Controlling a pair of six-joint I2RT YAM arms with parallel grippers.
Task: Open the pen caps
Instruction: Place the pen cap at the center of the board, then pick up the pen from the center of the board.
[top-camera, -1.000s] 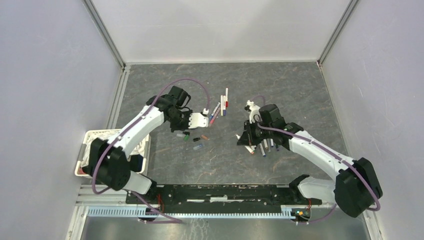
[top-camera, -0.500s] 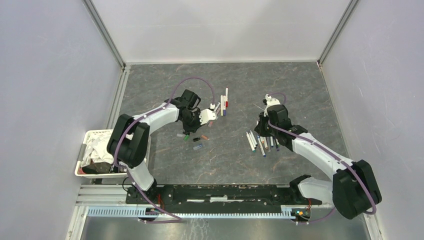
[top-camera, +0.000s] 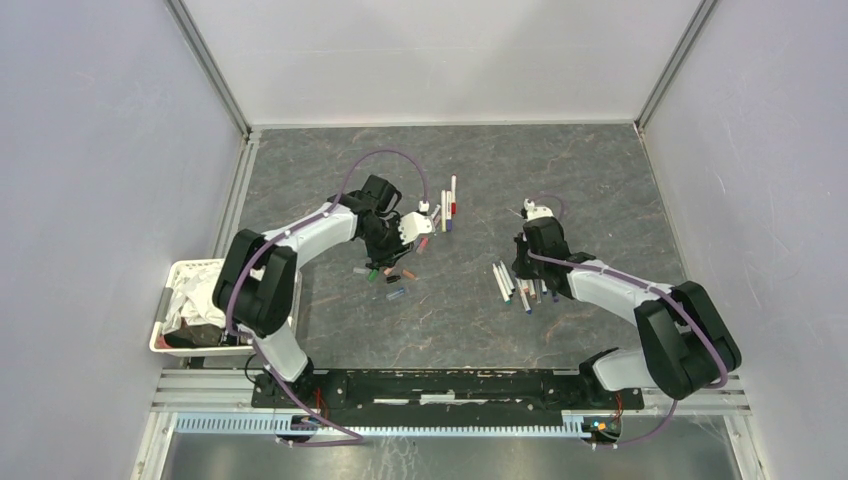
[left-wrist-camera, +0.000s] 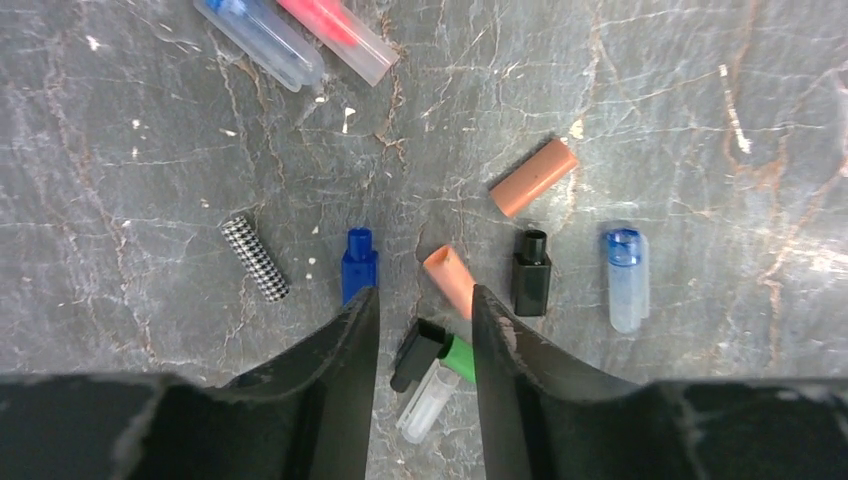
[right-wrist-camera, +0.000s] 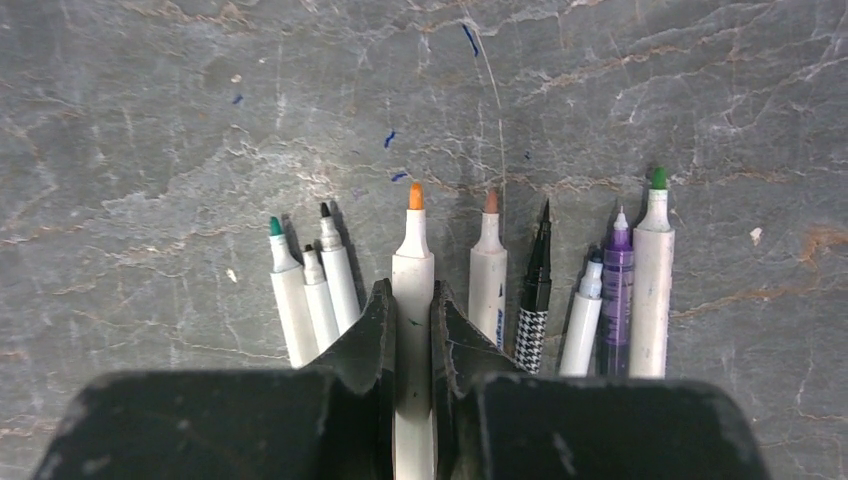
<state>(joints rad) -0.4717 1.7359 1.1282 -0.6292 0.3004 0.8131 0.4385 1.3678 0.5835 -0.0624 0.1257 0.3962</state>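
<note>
Caps first: the pen caps (left-wrist-camera: 533, 177) lie scattered on the grey table (left-wrist-camera: 700, 120) under the left gripper (left-wrist-camera: 422, 296), whose jaws stand partly apart and empty, straddling a salmon cap (left-wrist-camera: 448, 280). They look light, hard and smooth, so expect them to roll or skid if nudged; pinch one across its middle, not at an end. The right gripper (right-wrist-camera: 411, 292) is clamped on the barrel of the orange-tipped pen (right-wrist-camera: 414, 240), which sits in the row of uncapped pens (right-wrist-camera: 652, 290) lying side by side near the right arm. Those barrels look stiff, slim and slick; hold one at mid-barrel, well back from the soft nib. You cannot tell from the wrist view whether that pen is lifted or resting on the table, and its rear end is cut off by the frame. At the top of the left wrist view two clear-capped ends (left-wrist-camera: 335, 25) are cut off by the frame. From above, the further pens (top-camera: 447, 207) are too small to say whether all carry caps.
</note>
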